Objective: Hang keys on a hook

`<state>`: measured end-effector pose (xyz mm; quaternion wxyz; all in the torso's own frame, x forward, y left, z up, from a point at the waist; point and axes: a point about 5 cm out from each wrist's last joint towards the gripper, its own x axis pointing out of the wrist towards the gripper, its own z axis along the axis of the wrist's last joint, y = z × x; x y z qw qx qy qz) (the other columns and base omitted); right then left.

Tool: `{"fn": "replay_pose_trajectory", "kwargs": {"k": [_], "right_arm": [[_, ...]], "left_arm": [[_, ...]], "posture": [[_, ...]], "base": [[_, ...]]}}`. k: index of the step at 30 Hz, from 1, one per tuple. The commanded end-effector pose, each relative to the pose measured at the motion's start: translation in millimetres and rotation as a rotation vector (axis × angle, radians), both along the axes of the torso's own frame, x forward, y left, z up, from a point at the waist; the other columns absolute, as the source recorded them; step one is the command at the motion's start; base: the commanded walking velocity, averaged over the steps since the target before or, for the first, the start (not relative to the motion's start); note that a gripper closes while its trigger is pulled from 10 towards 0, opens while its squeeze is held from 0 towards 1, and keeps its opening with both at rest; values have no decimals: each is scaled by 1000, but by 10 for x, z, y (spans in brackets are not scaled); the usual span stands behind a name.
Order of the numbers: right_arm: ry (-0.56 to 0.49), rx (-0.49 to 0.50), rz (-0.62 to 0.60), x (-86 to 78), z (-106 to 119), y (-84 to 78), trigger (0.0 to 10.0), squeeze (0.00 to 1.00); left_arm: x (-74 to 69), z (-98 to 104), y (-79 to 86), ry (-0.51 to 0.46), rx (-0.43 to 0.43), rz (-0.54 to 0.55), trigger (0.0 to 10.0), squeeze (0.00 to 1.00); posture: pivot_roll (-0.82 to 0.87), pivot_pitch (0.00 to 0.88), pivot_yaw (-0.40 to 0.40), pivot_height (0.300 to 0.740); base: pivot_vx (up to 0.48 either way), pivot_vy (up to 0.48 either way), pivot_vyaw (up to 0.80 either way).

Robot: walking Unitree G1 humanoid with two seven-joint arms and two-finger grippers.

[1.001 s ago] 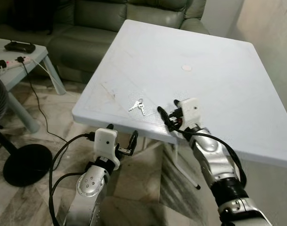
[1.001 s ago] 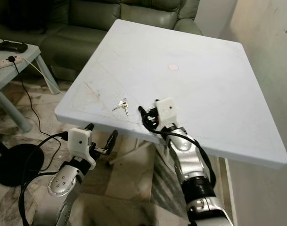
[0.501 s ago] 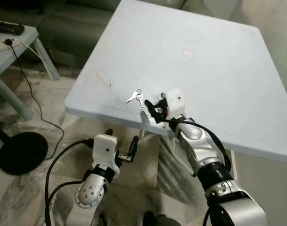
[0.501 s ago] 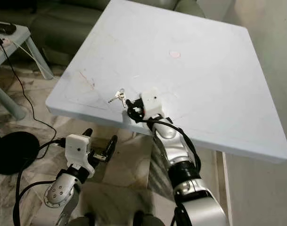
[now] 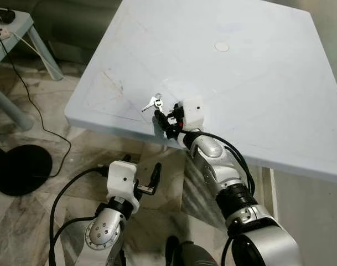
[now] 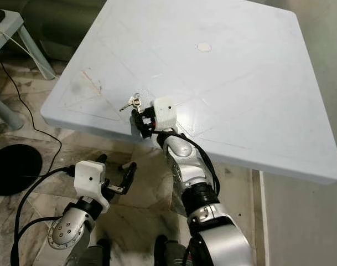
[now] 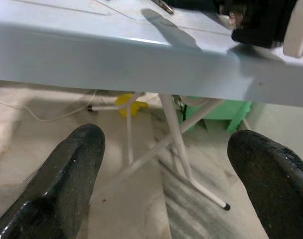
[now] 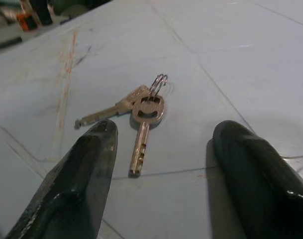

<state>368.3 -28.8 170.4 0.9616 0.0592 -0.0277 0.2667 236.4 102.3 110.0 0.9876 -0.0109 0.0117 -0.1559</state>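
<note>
The right arm reaches forward and up from the shoulder, silver forearm bent at the elbow, a black cable looping along it. Its white wrist block sits at the far end, and the right gripper [image 5: 164,117] points ahead with its two black fingers [image 8: 81,174] spread wide apart, nothing gripped between them. The left arm is held low and close to the body, forearm angled upward, cable trailing behind. The left gripper [image 5: 141,166] points forward, its fingers [image 7: 66,184] likewise parted wide and holding nothing
</note>
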Motion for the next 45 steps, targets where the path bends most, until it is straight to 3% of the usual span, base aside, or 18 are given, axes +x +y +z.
{"fn": "replay_pose_trajectory", "kwargs": {"k": [1,16,20,24,35,41,45], "right_arm": [[53,24,7,-20,-69,44,10000,0],[-35,192,71,-83,166,241,10000,0],[-121,285,157,-155,307,285,10000,0],[-122,317,179,-168,323,299,10000,0],[-123,198,158,-173,339,417,10000,0],[-49,112,20,-44,334,383,10000,0],[-62,91,23,-30,374,392,10000,0]], "left_arm": [[-37,1,-17,8,1,-6,10000,0],[-49,10,-2,22,6,1,10000,0],[-52,9,-8,23,7,0,10000,0],[-47,8,-9,23,6,-1,10000,0],[-46,13,-32,29,-15,-3,10000,0],[-57,25,-63,34,-18,-12,10000,0],[-78,37,-61,35,-21,-10,10000,0]], "posture": [[123,318,-113,740],[136,326,-112,740],[139,320,-113,740],[141,314,-115,740],[142,300,-121,740],[140,315,-122,740],[137,334,-126,740]], "base": [[0,0,0],[0,0,0],[0,0,0],[0,0,0],[0,0,0],[0,0,0],[0,0,0]]}}
